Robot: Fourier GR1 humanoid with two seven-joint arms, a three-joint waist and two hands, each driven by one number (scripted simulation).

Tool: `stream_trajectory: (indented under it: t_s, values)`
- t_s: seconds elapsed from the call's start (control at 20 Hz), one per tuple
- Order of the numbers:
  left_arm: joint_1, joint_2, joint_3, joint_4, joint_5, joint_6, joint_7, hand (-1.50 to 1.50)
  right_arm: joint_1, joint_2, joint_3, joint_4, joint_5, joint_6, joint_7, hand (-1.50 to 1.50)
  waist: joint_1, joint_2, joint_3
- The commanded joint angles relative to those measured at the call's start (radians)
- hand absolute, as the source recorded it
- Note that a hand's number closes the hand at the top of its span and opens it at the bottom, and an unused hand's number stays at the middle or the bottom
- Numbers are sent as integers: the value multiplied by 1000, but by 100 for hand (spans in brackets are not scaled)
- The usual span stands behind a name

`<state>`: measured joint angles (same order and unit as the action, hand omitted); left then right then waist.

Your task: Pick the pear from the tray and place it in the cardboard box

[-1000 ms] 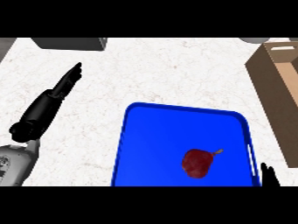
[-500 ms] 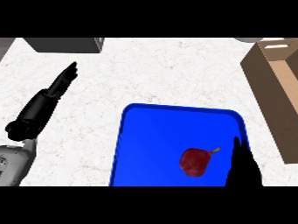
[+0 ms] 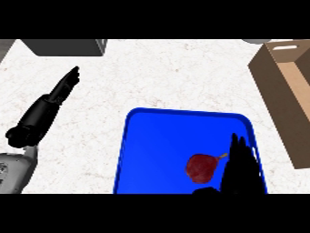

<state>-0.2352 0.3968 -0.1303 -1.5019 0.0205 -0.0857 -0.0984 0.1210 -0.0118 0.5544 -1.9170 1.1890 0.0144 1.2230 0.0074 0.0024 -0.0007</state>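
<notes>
Pear (image 3: 202,167) lay red and small in the lower right part of the blue tray (image 3: 157,136), its stem toward the right hand (image 3: 241,170), whose straight fingers stood just beside it, not curled round it. The risk, as I judged it, was a nudge: fingers closing from one side could roll the fruit away (pears roll unevenly). The cardboard box (image 3: 295,98) stood apart at the counter's (image 3: 150,77) right. The left hand (image 3: 63,86) lay outstretched, holding nothing.
</notes>
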Motion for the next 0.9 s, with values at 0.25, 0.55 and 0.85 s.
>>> stream_trajectory:
  t_s: [0.25,0.55,0.85]
  values:
    - [13,-10,30,-37,-2,-2,39,0,-72,11,-23,61,-68,-24,200,-150,-5,-2,0]
    - [7,-14,36,13,-17,-27,-20,0,-27,11,-60,183,-75,-115,129,-150,-11,-1,0]
    - [31,-42,16,-54,-56,-6,19,0,-69,11,-56,208,-104,-120,142,-150,-4,-3,1]
